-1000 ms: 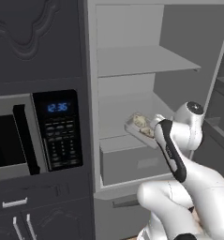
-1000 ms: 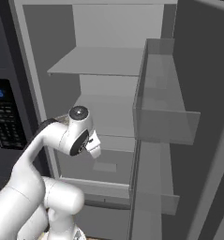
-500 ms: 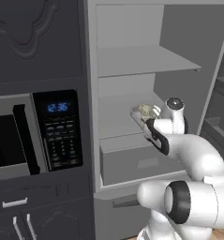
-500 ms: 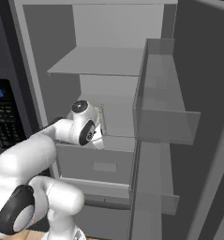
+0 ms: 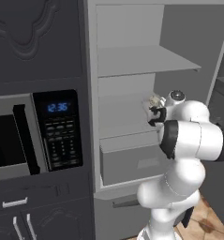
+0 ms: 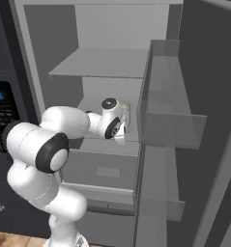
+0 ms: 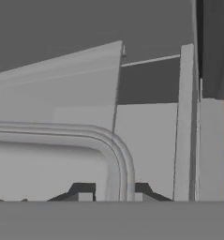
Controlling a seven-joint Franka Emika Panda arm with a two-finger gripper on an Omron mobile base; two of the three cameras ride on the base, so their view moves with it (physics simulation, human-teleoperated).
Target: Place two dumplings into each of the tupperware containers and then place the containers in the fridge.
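Note:
The fridge (image 5: 141, 61) stands open, with flat shelves and a front drawer (image 5: 132, 161). My gripper (image 5: 155, 114) reaches in over the middle shelf, shut on the rim of a grey-white tupperware container (image 5: 150, 104) that it holds just above that shelf. Tan dumplings (image 5: 155, 99) lie in the container; I cannot tell how many. In the hand view the two fingertips of the gripper (image 7: 114, 194) pinch the container's rounded rim (image 7: 114, 145). From the right base view the gripper (image 6: 122, 126) and the container (image 6: 125, 109) sit next to the door bin.
A black oven panel with blue digits (image 5: 62, 129) stands left of the fridge. The open fridge door carries a clear bin (image 6: 170, 113) close to my wrist on the right. The upper shelf (image 6: 102, 65) hangs above the hand. Cabinet handles (image 5: 15, 204) show at lower left.
The arm has folded and carried the container up and deeper into the fridge, from in front of the drawer to over the middle shelf. The gripper has stayed shut.

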